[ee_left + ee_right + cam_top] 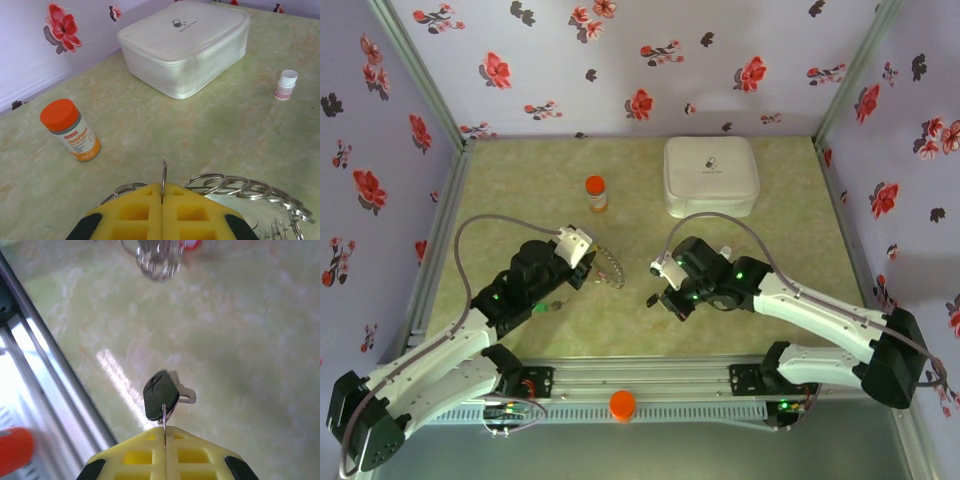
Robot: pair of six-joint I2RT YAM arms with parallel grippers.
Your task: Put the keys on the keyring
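Two end effectors, both clamped shut. The left end effector (162, 194) is closed on the keyring (240, 187). One thin loop is pinched edge-on between the yellow pads (135, 212), and the rest of the metal coils is strung out to the right of them, hanging clear of the tabletop (770, 230). The right end effector (165, 434) is closed as well. A thin wire loop is caught between its pads, and a black-headed key (161, 394) is hung off that loop just past the fingertips. Whether the key is touching the tabletop can't be told.

For locations, the orange-capped bottle (595, 193) is used as the reference:

- **Keyring:** it's found closer to the arm bases than the bottle and a touch to its right.
- **Black-headed key:** it's held further right of the bottle and nearer the bases, well apart from the keyring.
- **Red piece (192, 244):** it's seen in among the keyring coils from the right wrist camera, but it's too blurred to be called anything.
- **White zip case (711, 176):** it's parked to the right of the bottle.
- **Small white-capped vial (286, 84):** it's stood further right of the bottle than the case, out on bare tabletop.
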